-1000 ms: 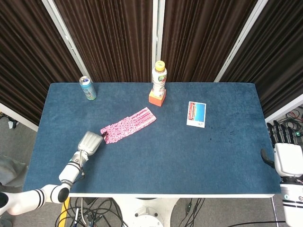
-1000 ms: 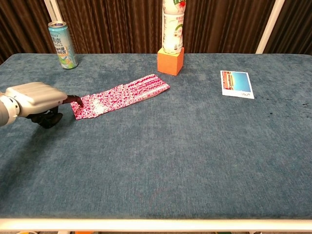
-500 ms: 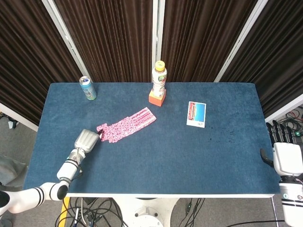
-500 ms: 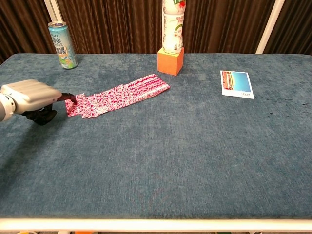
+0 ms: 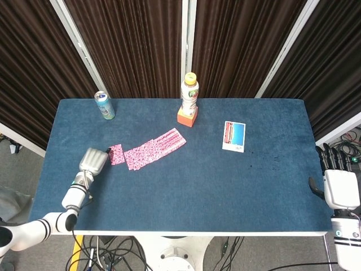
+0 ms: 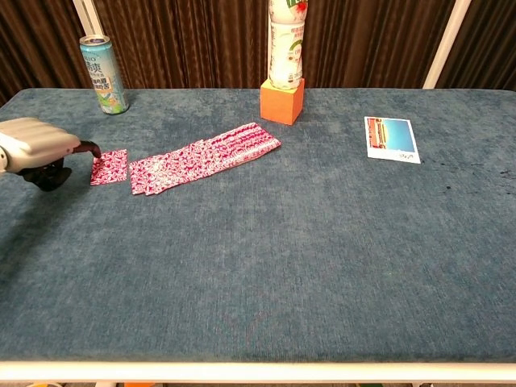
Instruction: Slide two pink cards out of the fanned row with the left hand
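A fanned row of pink patterned cards lies left of the table's middle. A separate pink card piece sits just left of the row, with a small gap of blue cloth between them; I cannot tell whether it is one card or two stacked. My left hand rests palm down at the left, and a dark fingertip touches the separated card's left edge. My right hand hangs off the table's right edge with fingers apart, holding nothing.
A drink can stands at the back left. A bottle stands on an orange block at the back centre. A picture card lies to the right. The table is blue cloth.
My left hand moved leftward, dragging the pink card piece off the left end of the fan until it separated. The right hand stayed put.
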Tool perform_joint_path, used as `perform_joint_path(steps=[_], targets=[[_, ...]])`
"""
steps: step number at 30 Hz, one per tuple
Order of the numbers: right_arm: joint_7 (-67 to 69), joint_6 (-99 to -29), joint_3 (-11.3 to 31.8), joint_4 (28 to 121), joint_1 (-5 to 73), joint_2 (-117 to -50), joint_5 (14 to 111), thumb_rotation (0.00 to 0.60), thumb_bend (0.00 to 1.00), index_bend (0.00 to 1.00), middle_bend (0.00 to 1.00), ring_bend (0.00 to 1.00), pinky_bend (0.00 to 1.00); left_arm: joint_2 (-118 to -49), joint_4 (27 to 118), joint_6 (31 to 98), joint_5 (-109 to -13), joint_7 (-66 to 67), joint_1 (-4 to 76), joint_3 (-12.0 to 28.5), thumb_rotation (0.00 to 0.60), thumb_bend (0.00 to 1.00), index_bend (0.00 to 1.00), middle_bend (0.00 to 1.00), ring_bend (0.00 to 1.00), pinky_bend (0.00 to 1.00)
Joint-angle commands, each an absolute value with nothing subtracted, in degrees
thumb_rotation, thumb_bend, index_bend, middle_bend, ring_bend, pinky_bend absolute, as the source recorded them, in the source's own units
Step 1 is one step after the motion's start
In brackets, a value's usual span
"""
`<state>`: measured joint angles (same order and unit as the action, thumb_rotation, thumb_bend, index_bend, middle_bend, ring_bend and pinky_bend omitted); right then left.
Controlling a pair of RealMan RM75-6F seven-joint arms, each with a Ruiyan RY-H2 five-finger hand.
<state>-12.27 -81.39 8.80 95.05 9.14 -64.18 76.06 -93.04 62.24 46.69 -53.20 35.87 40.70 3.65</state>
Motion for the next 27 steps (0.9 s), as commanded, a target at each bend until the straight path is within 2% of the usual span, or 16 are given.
perform_joint_path(steps=[1, 8, 20, 27], targets=[[-12.3, -81.4, 8.8, 95.1, 9.2, -64.2, 76.0, 0.6, 0.29, 0.0, 0.0, 0.0, 0.0, -93.4, 60.0, 45.6, -52.1, 35.7, 40.8, 3.8, 0.6, 0.65, 0.17, 0.91, 0.93, 1.0], [-12.2, -81.6, 8.9, 95.1, 9.1, -64.1, 76.0, 0.6, 0.29, 0.0, 0.0, 0.0, 0.0, -93.0, 59.0, 45.9, -52.5, 33.6, 40.5, 4.6, 0.6, 0.65, 0.17, 0.91, 0.93, 1.0], [-11.6, -80.8, 8.9, 94.2, 9.4, -64.5, 75.4, 0.6, 0.29, 0.0, 0.0, 0.0, 0.0, -91.0, 69.5, 48.1, -57.0, 31.3, 40.0, 3.8, 0.6, 0.65, 0.17, 0.91, 0.93, 1.0], [-11.2, -80.6, 9.1, 93.7, 9.4, -64.5, 74.9, 0.6, 0.29, 0.0, 0.0, 0.0, 0.0, -91.6, 70.4, 47.9, -56.8, 33.1, 40.4, 3.0, 0.6, 0.65, 0.17, 0.91, 0.93, 1.0]])
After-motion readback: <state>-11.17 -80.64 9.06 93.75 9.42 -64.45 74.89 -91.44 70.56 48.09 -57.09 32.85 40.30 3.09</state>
